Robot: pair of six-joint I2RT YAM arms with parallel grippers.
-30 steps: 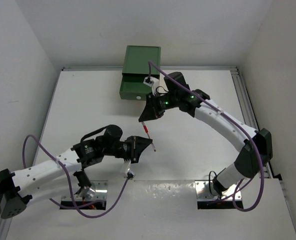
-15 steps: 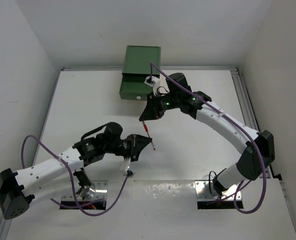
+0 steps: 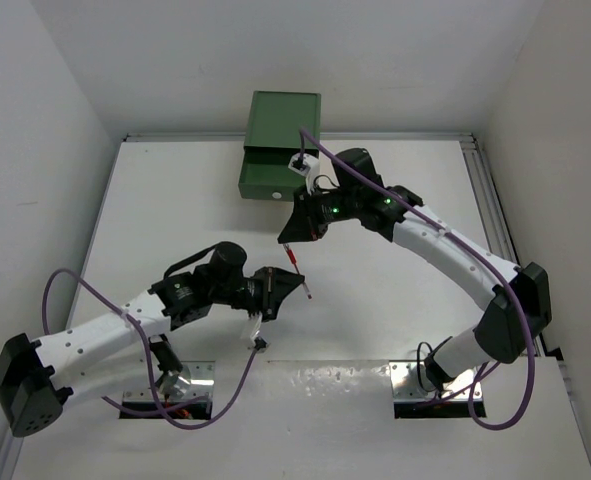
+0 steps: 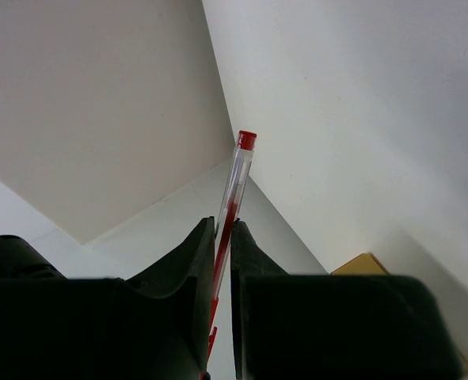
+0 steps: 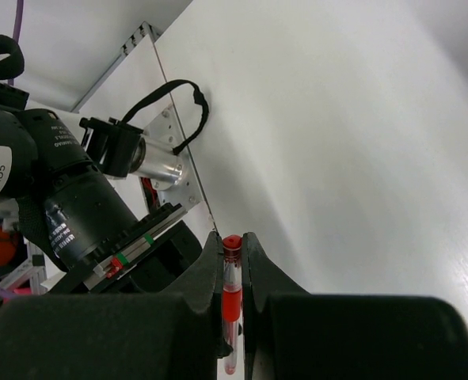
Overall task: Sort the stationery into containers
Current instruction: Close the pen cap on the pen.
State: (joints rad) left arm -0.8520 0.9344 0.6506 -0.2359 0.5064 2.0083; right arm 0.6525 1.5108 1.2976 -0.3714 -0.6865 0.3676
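The left pincer (image 4: 223, 229) hides the red pen's (image 4: 236, 178) lower end.

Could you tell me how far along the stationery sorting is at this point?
Done: the drawer of the green cabinet looks pulled out, though its contents are hidden. In hand: the left claw is shut on a red pen, and the right claw is shut on the same red pen. Left: the pen is not in a container yet.

light: bright, even | shadows: soft | wrist views: near foreground blurred
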